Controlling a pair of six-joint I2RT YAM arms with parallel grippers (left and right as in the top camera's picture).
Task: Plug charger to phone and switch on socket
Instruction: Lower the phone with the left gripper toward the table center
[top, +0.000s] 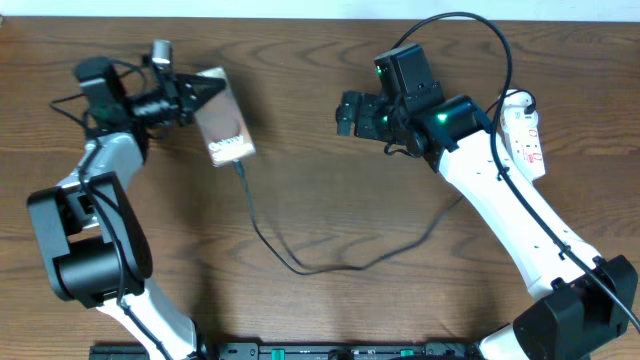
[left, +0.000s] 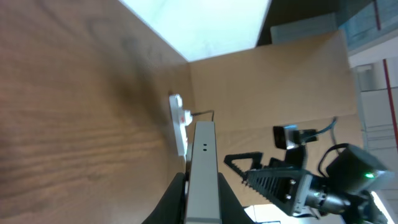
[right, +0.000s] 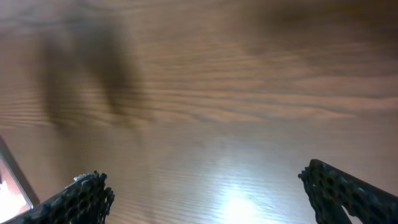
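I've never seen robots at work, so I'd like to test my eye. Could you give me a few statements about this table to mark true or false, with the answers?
1. The left gripper grips the phone. True.
2. The right gripper is clamped on the socket. False: it is open and empty over bare table, apart from the socket.
3. The charger reaches the phone's lower end. True.
4. The phone lies right beside the socket. False: the phone is on the left side and the socket is at the far right.
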